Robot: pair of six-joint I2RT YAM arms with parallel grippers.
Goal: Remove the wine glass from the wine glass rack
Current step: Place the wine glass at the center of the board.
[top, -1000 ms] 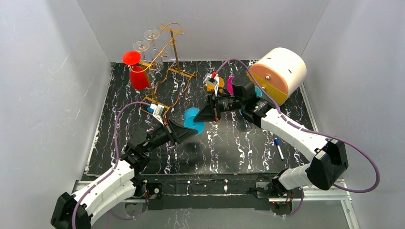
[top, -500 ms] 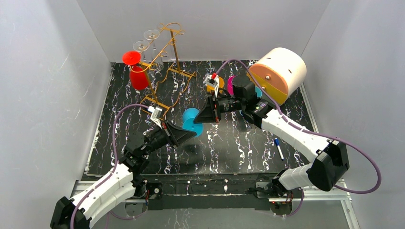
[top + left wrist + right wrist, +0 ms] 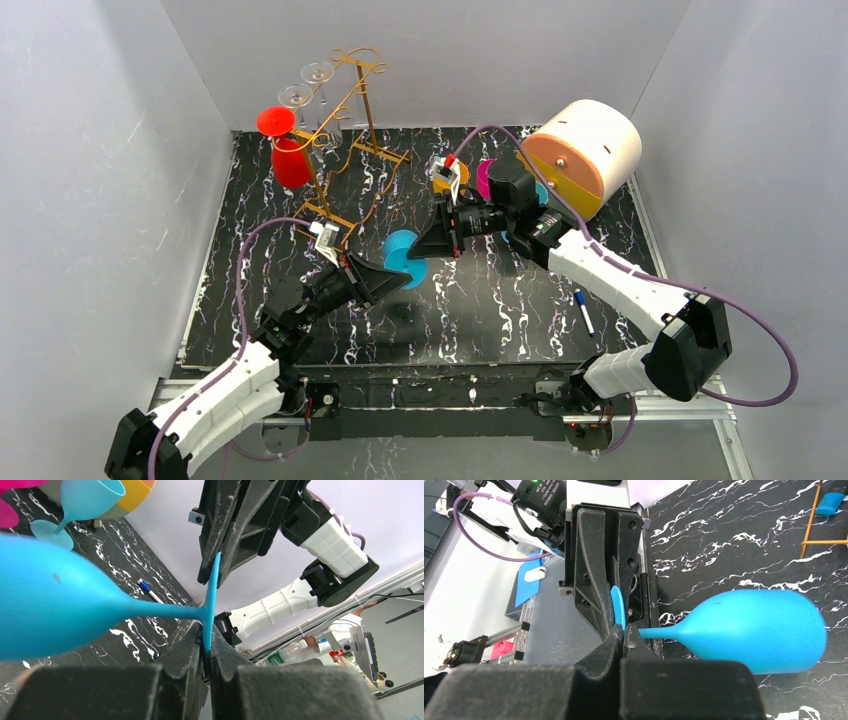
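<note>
The blue wine glass (image 3: 400, 252) is already off the wine glass rack (image 3: 350, 110), held upside down above the counter (image 3: 500, 310) at the rack's 5 o'clock. The left gripper (image 3: 206, 652) and right gripper (image 3: 624, 636) both pinch its foot. Setting it down is probably what is left, and a red glass (image 3: 291, 160) hangs on the rack.

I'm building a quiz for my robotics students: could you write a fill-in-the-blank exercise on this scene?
The left gripper and the right gripper both pinch the foot of a wine glass whose colour is ____.
On the wine glass rack, beside two clear glasses, hangs one opaque glass, coloured ____.
A pen lies on the table, on the robot's ____ side.
Missing words: blue; red; right.
</note>
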